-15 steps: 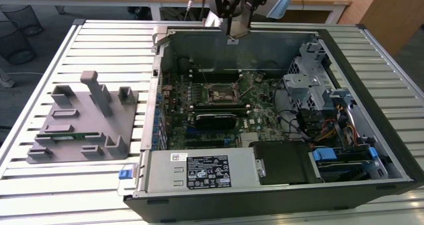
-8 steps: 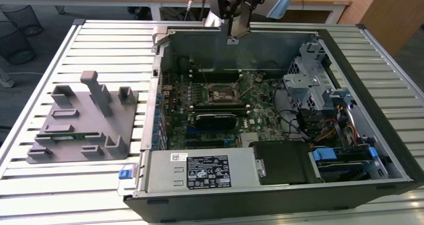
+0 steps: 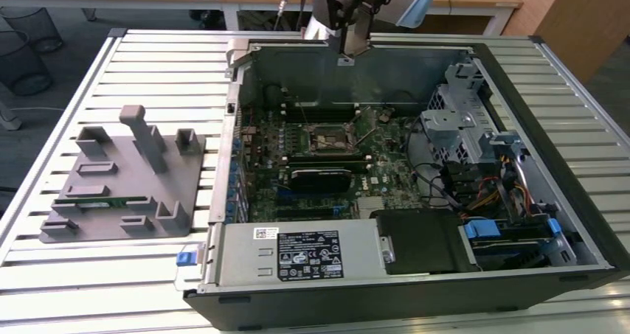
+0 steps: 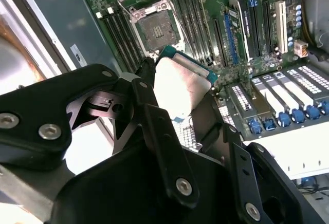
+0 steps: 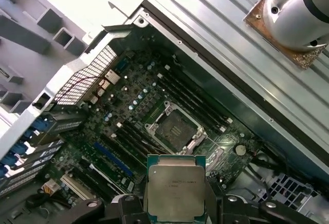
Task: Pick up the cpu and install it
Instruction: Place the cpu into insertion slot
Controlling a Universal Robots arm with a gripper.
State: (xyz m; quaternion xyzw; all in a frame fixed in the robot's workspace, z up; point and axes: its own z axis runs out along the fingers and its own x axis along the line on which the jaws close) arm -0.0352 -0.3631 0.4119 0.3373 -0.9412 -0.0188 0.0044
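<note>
My gripper [image 5: 176,206] is shut on the cpu [image 5: 175,189], a flat square chip with a silver top and a thin green edge, held by its two opposite sides. In the second wrist view the cpu [image 4: 181,77] sits between the black fingers [image 4: 146,82], tilted over the motherboard. The open socket [image 5: 177,130] with its raised metal frame lies on the board below and ahead of the chip, apart from it. In the exterior view the gripper [image 3: 350,45] hangs high over the far wall of the open computer case [image 3: 229,164], above and behind the socket [image 3: 330,136].
A grey holder fixture [image 3: 123,179] with a green memory stick stands on the slatted metal table [image 3: 147,61] at the exterior view's left. Inside the case are a power supply [image 3: 295,253], a drive cage [image 3: 458,116] and cables [image 3: 492,194]. Memory slots [image 5: 195,98] flank the socket.
</note>
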